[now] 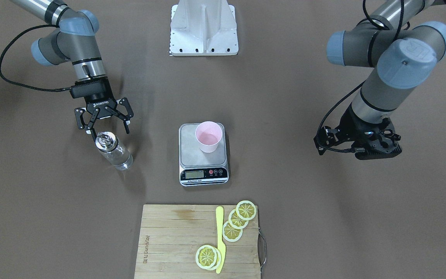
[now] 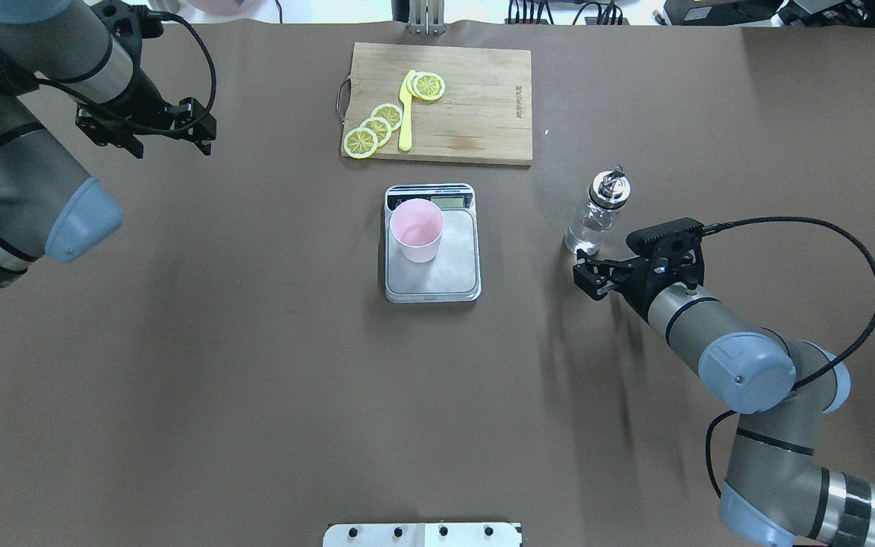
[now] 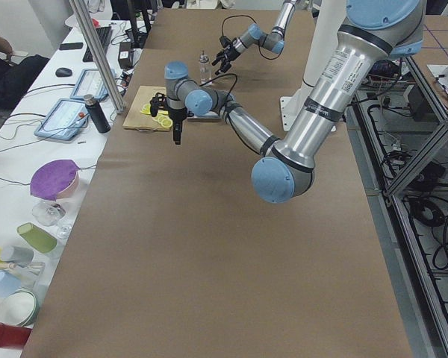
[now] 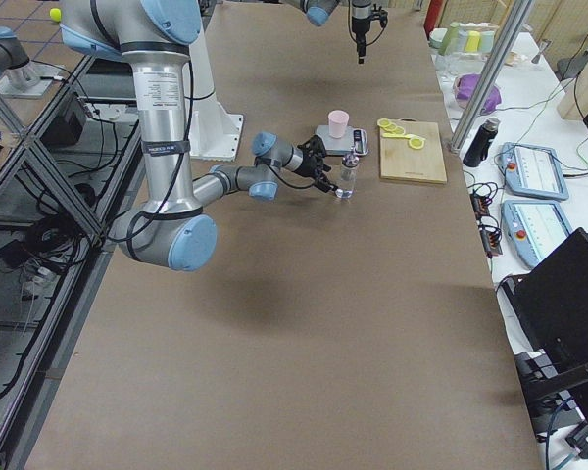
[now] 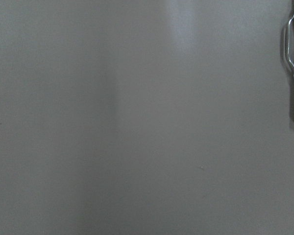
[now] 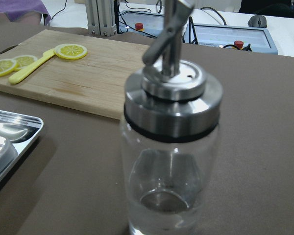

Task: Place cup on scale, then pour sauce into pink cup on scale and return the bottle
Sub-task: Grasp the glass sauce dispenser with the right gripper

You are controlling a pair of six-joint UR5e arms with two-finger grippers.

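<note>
Two tools: right tool (image 1: 108,130) apart nr bottle (image 1: 117,155); left tool (image 2: 150,128) apart too. Brown tbl (image 1: 323,217), desk (image 3: 15,183) alongside.

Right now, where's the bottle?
Overhead view: the bottle stands upright on the table, right of the scale, just ahead of the right gripper, whose fingers are open, not gripping.

The brown tabletop (image 2: 179,365) is occupied by a scale (image 2: 449,270) at its middle, a glass bottle (image 2: 593,220) stood well apart, and a wooden cutting board (image 2: 483,114) beyond.
</note>
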